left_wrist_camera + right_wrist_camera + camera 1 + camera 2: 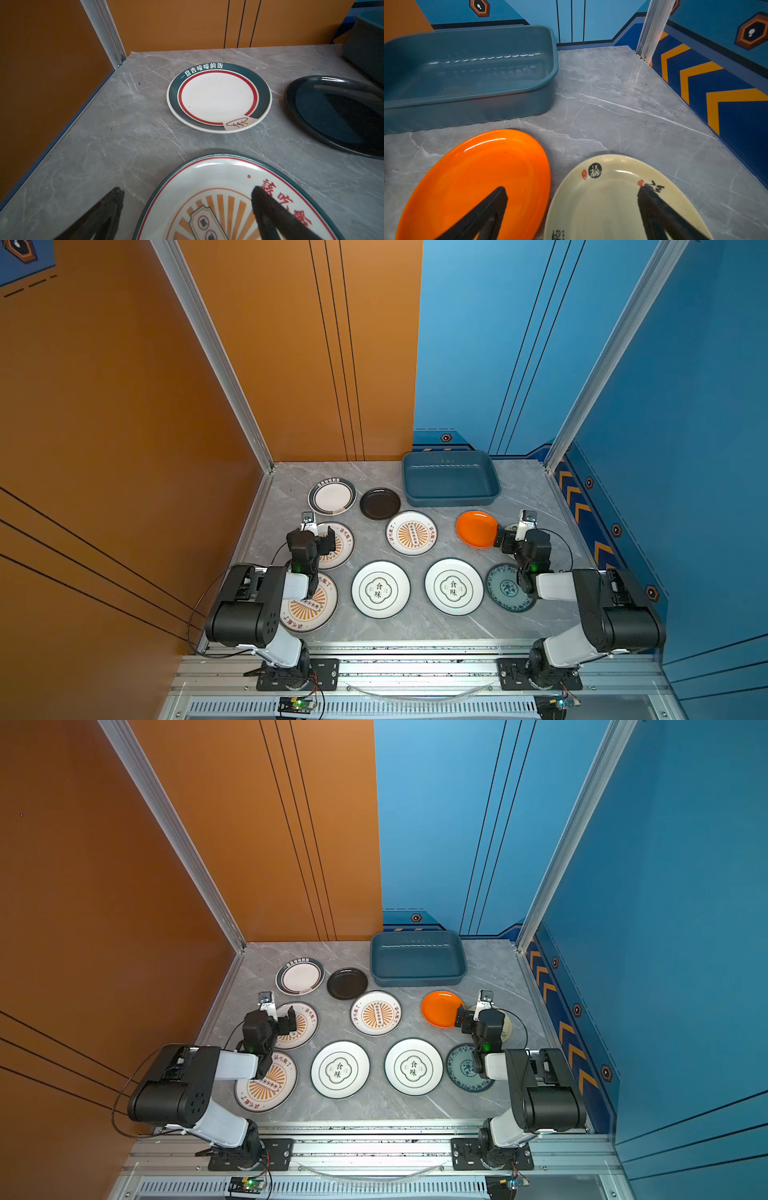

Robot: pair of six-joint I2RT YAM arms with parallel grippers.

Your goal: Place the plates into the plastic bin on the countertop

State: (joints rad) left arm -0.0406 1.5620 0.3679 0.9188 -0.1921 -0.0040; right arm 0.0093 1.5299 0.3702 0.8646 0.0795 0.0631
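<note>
Ten plates (380,589) lie flat on the table (440,628), none binned. Right fingers (494,205), spread and empty, straddle the gap between orange plate (477,166) and cream plate (608,203); left fingers (108,207), likewise released, hover at a sunburst plate (207,182). The plastic bin (451,499), empty, lies at the nearer right arm's 11 o'clock, its long axis 9-to-3.

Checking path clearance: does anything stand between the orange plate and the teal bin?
Nothing visible does: only bare grey marble countertop lies between the round orange plate and the dark teal rectangular plastic bin.
</note>
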